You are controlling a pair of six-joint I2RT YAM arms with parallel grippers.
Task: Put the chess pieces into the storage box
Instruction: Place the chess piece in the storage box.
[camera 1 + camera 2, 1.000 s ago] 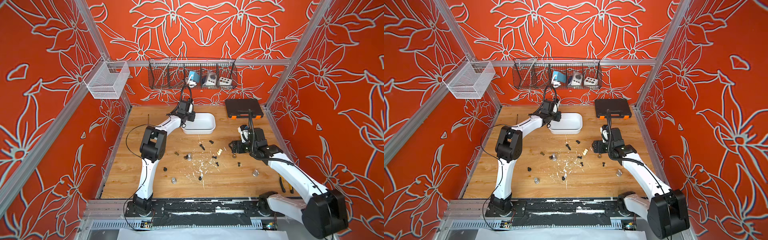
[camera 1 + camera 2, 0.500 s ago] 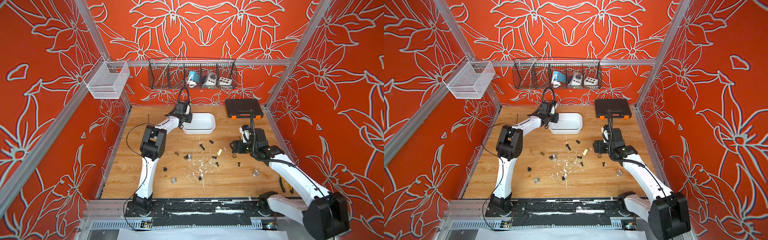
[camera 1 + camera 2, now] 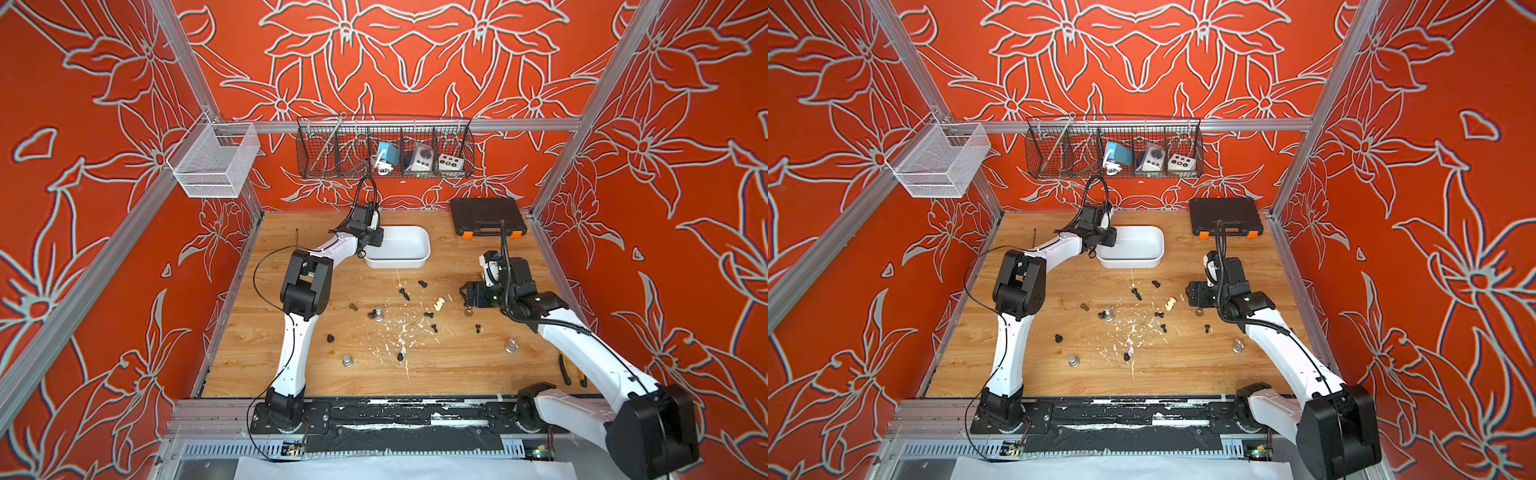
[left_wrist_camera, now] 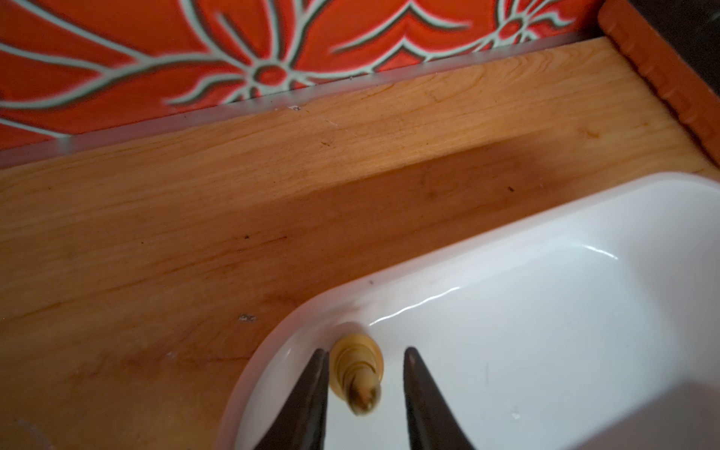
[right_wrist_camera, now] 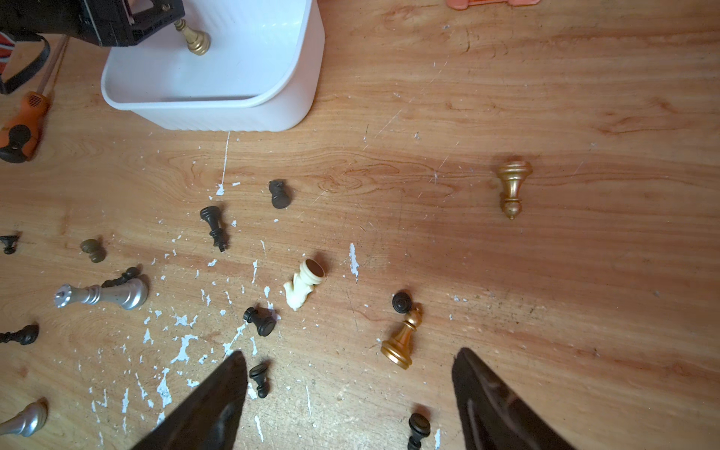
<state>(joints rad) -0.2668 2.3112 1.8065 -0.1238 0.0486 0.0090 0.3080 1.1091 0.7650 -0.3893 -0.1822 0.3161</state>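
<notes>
Left gripper [image 4: 364, 350]: jaws apart, with a brass-gold piece [image 4: 356, 374] loose between them, over one corner of the glossy white storage box [image 4: 506, 253]. Right gripper [image 5: 350, 352]: jaws wide apart and empty above the wood-grain counter [image 5: 545, 97]. A gold pawn [image 5: 401, 343] lies just ahead of its tips. Both figures appear rigid, smooth and probably slippery. Grip across the narrow stem above the flared base.

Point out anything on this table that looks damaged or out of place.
White flecks litter the wooden table among the chess pieces, like chipped paint. The cream piece and a silver piece lie toppled.
</notes>
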